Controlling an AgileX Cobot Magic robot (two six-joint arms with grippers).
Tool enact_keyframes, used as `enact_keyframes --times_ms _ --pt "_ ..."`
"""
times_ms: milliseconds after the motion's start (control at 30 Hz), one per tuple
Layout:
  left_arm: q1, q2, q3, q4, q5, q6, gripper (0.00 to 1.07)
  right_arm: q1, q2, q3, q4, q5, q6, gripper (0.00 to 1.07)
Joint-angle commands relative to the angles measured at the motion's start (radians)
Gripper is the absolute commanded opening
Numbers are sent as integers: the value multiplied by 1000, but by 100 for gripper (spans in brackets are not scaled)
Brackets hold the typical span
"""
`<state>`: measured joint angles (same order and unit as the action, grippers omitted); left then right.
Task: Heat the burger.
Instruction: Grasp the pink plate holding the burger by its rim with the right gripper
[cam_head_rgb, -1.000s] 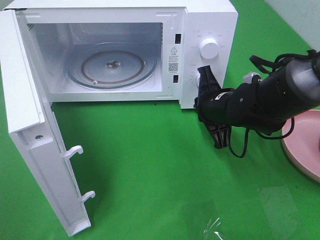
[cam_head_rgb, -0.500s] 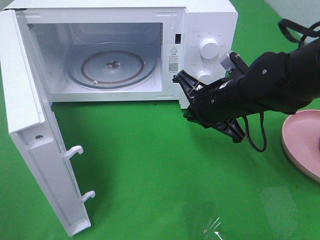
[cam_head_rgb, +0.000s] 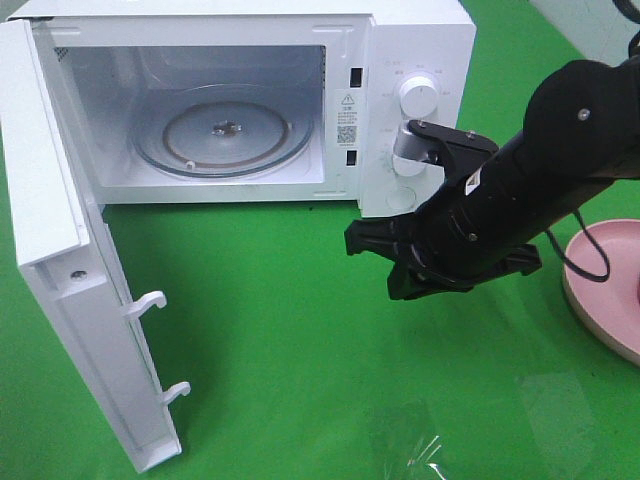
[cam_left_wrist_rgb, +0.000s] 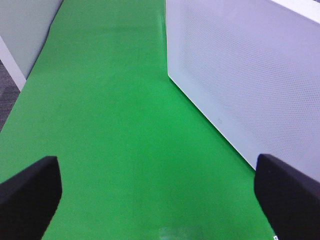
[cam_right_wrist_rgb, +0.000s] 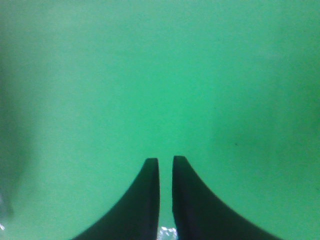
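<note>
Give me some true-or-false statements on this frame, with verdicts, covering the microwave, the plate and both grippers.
1. The microwave door stands open. True.
2. Food sits on the glass turntable. False: the turntable is bare.
3. The right gripper holds something. False: its jaws are almost together over the green mat, with nothing between them.
4. The left gripper is open. True.
5. The pink plate lies left of the microwave. False: it lies to the microwave's right, at the edge of the high view.
</note>
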<state>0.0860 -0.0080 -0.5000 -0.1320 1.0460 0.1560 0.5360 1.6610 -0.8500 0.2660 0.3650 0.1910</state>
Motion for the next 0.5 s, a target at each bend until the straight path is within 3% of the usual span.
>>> enact_keyframes --times_ms 33,67,267,367,400,433,467,500 --pt "-3 -20 3 -9 -10 -6 103 -7 -43 -2 -110 88 -15 7" --pt "-3 -20 3 -9 -10 -6 103 -7 -77 -2 -172 146 -15 8" --pt "-3 -20 3 -9 -10 -6 103 -7 -153 -2 -266 277 -15 12" --pt "-3 -20 3 -9 -10 -6 103 -18 -197 -2 -298 321 -17 21" --pt "-3 -20 3 -9 -10 -6 103 -41 -228 -2 -299 340 -25 34" --pt "-3 -20 3 -9 -10 -6 103 -41 -228 -2 -299 340 -25 34" --pt "-3 -20 3 -9 -10 -6 103 -64 -253 -2 -309 352 -42 50" --pt "-3 -20 3 -9 -10 -6 103 -71 -265 -2 -326 354 -46 59"
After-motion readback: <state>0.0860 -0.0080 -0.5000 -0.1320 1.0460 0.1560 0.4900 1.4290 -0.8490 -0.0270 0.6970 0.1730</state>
